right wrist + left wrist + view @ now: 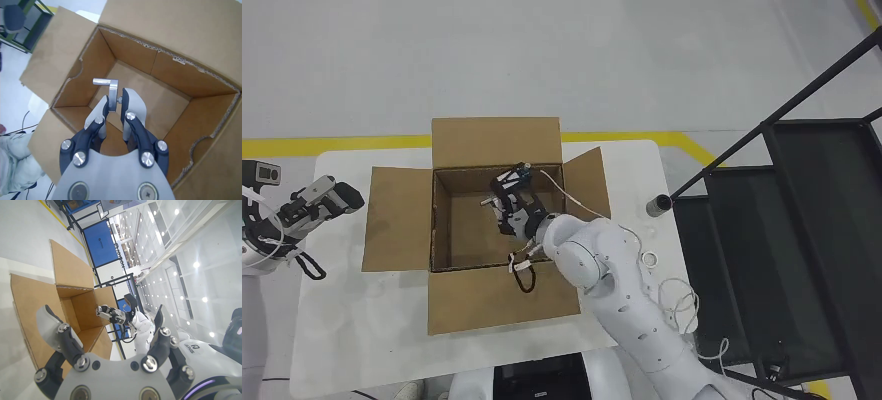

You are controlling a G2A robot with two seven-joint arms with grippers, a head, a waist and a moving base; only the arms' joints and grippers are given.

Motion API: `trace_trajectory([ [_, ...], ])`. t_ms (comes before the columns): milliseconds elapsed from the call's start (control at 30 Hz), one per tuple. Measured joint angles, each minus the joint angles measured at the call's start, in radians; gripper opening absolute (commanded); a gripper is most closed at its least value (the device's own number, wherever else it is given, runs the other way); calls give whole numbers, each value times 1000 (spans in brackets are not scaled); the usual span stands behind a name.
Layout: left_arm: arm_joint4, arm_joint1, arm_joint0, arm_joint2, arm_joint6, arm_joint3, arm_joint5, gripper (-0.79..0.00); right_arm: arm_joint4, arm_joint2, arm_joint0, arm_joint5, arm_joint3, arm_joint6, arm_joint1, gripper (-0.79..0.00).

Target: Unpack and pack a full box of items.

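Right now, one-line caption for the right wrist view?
Right pincer holds a metal handle over the open box.

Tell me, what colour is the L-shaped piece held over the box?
Shiny silver metal. The L-shaped piece shows best in the right wrist view.

In the right wrist view the lower end of the metal part (113, 91) is hidden between the fingers of the right gripper (115, 97), and these also cover a stretch of the floor of the cardboard box (170, 75); the box flaps run off the picture's edges; a pale crumpled mass (17, 162) at one corner is cut off and cannot be identified. In the top view the right arm covers part of the box floor; the arm of the left gripper (350, 196) is cut by the edge; a small dark cylinder (658, 205) and a white ring (652, 258) on the table (362, 310) are too small to tell.
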Motion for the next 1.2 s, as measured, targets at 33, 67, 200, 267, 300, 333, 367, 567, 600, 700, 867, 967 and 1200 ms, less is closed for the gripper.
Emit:
trace_trajectory([
  [33,0,0,0,0,0,0,0,0,23,24,-21,-32,-33,7,6,-785],
  [67,0,0,0,0,0,0,0,0,42,40,-36,-59,-56,12,11,-785],
  [200,0,0,0,0,0,0,0,0,176,122,-93,-205,-125,39,32,-785],
  [267,0,0,0,0,0,0,0,0,237,172,-121,-261,-149,67,44,-785],
  [300,0,0,0,0,0,0,0,0,265,192,-134,-282,-159,79,48,-785],
  [333,0,0,0,0,0,0,0,0,305,218,-153,-306,-172,93,55,-785],
  [367,0,0,0,0,0,0,0,0,330,237,-167,-323,-182,104,59,-785],
  [567,0,0,0,0,0,0,0,0,489,352,-284,-420,-255,104,88,-785],
  [600,0,0,0,0,0,0,0,0,507,372,-303,-434,-264,95,92,-785],
  [700,0,0,0,0,0,0,0,0,578,422,-375,-486,-285,64,104,-785],
  [867,0,0,0,0,0,0,0,0,672,449,-423,-540,-280,60,113,-785],
  [967,0,0,0,0,0,0,0,0,662,448,-422,-537,-280,60,113,-785],
  [1200,0,0,0,0,0,0,0,0,662,448,-422,-537,-280,60,113,-785],
])
